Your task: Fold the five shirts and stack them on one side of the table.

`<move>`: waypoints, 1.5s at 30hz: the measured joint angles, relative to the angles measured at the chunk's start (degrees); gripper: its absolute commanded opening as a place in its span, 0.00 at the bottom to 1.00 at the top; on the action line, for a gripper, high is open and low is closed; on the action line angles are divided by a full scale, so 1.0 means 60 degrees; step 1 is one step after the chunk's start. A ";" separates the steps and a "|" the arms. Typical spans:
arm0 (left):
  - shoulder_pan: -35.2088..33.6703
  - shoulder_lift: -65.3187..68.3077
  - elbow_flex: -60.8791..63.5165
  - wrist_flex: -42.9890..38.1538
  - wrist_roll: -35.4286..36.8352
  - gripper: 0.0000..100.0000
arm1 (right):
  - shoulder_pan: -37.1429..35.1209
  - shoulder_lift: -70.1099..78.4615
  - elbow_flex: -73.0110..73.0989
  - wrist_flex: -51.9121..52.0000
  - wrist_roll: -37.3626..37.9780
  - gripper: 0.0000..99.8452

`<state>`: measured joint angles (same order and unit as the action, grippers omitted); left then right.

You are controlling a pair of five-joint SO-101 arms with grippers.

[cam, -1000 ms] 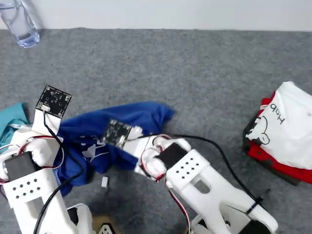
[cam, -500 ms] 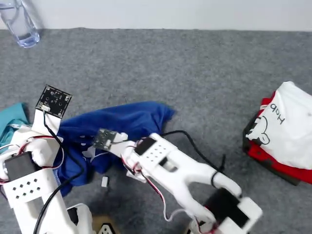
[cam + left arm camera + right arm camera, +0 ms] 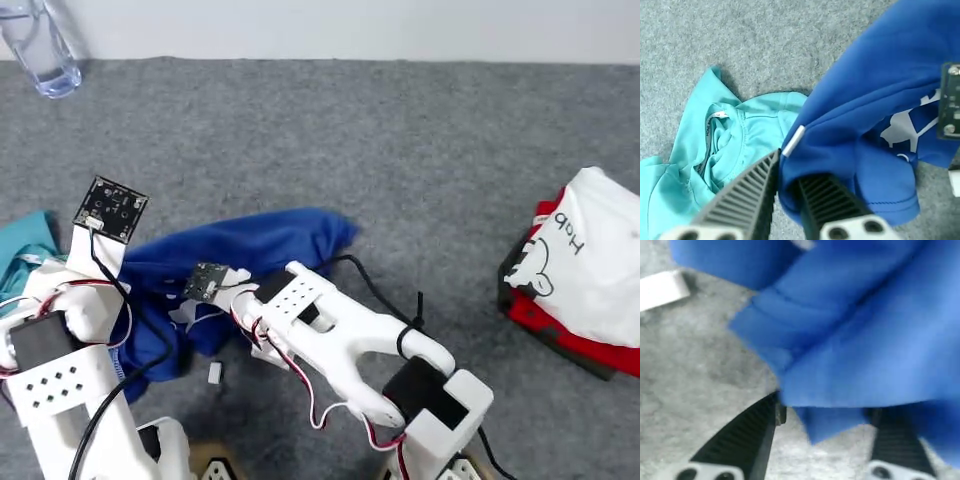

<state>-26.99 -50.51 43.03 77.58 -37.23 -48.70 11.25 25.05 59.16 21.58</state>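
Observation:
A blue shirt lies crumpled left of the table's middle. My left gripper is shut on a fold at its edge, the blue cloth bunching up beyond the fingers. My right gripper is open at the shirt's near side, and a blue hem hangs between its wide-apart fingers. A teal shirt lies unfolded at the far left, its collar showing beside the left gripper. At the right edge a white shirt tops a folded stack with a red shirt beneath it.
A clear water bottle stands at the back left corner. A small white piece lies on the grey mat near the blue shirt's front edge. The right arm's body stretches across the front middle.
The right arm has swung left and lower, bringing its gripper to the blue shirt's near edge. The left arm and the shirt stack have not moved.

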 measured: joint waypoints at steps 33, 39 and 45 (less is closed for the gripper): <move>0.1553 0.0000 -0.1890 0.0029 0.1612 0.01 | 0.4440 -0.8073 -0.4015 0.5245 0.1817 0.01; 0.2857 0.0000 -0.2989 0.0029 0.1861 0.02 | 0.5670 -0.8220 -0.6418 0.5421 0.2110 0.01; 0.4264 -0.0015 -0.3077 0.0733 0.0879 0.17 | 0.6491 -0.8337 -0.6842 0.5626 0.2286 0.01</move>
<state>-1.41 -50.59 24.57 81.98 -31.96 -9.76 -38.77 -16.00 92.92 35.30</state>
